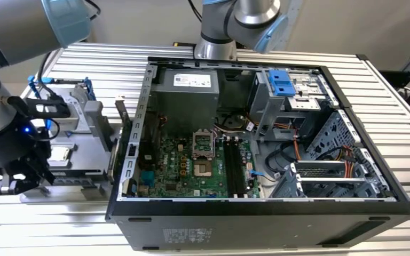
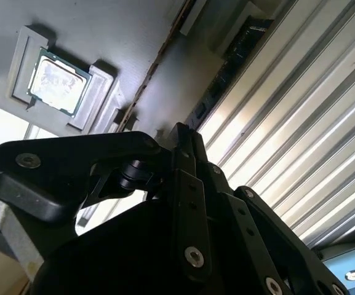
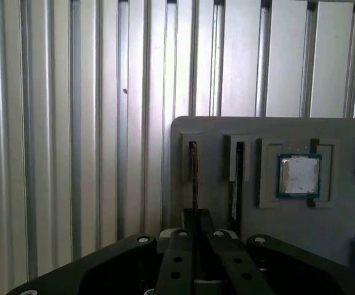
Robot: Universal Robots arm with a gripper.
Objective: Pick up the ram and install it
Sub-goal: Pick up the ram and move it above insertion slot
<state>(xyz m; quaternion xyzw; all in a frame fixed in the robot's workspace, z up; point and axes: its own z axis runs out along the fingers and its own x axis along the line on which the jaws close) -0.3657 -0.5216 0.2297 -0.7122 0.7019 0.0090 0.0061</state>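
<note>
Gripper is down over the near end of the grey parts tray, the arm reaching in from the exterior view's left.

- Tray holds 2 memory sticks, each standing on edge in its own narrow slot, side by side near one end of the tray.
- The ram is the stick in the slot closest to the tray's edge. In the first wrist view the gripper sits directly in line with it, at the end of that slot.
- The second stick is 1 slot further into the tray, apart from the gripper.
- Cannot tell from these views whether the closed gripper has hold of the ram. The stick reads as seated in its slot.
- Processor chip lies flat in a square recess of the tray, beyond the second stick. It also shows in the second wrist view and the exterior view.
- Blue-framed drive stands at the tray's far end.
- Open computer case lies just beside the tray, on the exterior view's right of it. Inside are the green motherboard and its long black memory slots.
- Tray and case both rest on the ribbed aluminium table.
</note>
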